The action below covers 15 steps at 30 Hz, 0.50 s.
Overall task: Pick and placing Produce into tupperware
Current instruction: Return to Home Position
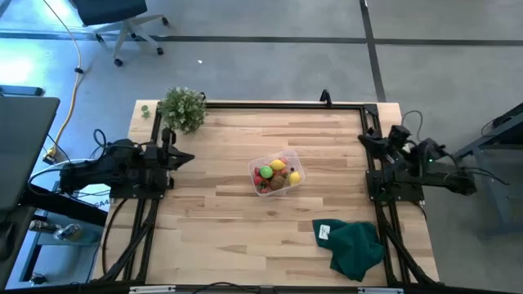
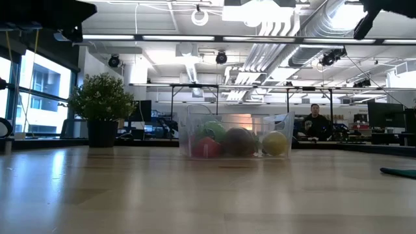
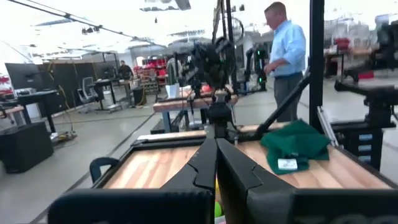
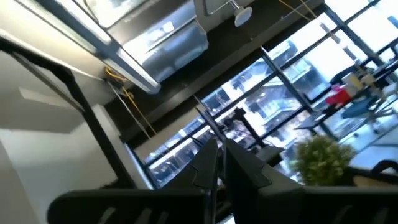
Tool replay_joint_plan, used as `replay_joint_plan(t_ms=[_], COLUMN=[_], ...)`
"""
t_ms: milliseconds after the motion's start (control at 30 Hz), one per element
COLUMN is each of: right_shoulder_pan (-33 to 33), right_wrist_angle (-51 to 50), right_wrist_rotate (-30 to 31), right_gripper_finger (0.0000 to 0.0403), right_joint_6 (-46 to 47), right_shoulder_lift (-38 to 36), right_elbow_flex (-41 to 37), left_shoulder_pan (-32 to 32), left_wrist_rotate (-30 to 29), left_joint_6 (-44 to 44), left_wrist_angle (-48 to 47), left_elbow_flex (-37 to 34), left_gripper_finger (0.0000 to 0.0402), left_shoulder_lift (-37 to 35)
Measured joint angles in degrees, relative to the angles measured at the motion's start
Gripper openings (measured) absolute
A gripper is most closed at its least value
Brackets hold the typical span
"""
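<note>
Produce (image 1: 276,175) is sitting in the tupperware (image 1: 254,166) in the middle of the worktop (image 1: 229,237), seeming light, hard and slick, best pinched across each piece, while the left gripper (image 1: 184,158) and right gripper (image 1: 365,140) are waiting closed, empty.

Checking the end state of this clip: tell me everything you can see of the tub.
The tub is small and made of clear plastic, roughly square with rounded corners. It has no lid on and stands upright near the middle of the table. It holds piled produce: red, green, brown and yellow pieces that show through its walls. It rests on the wood alone. Both arms are away at the table's sides.
</note>
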Motion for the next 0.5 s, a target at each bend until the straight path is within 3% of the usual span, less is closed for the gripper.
replay_joint_plan(t_ms=[367,500], right_shoulder_pan=[0.0,0.0], right_wrist_angle=[13.5,10.4], right_wrist_rotate=[0.0,0.0], right_gripper_finger=[0.0019,0.0019], right_joint_6=[7.6,8.0], right_shoulder_lift=[0.0,0.1], right_elbow_flex=[-13.8,-14.2], left_shoulder_pan=[0.0,0.0], left_wrist_rotate=[0.2,0.2], left_joint_6=[-3.7,-4.5], left_wrist_angle=[5.5,5.6], left_elbow_flex=[-4.8,-5.7], left_gripper_finger=[0.0003,0.0003], left_shoulder_lift=[0.0,0.0])
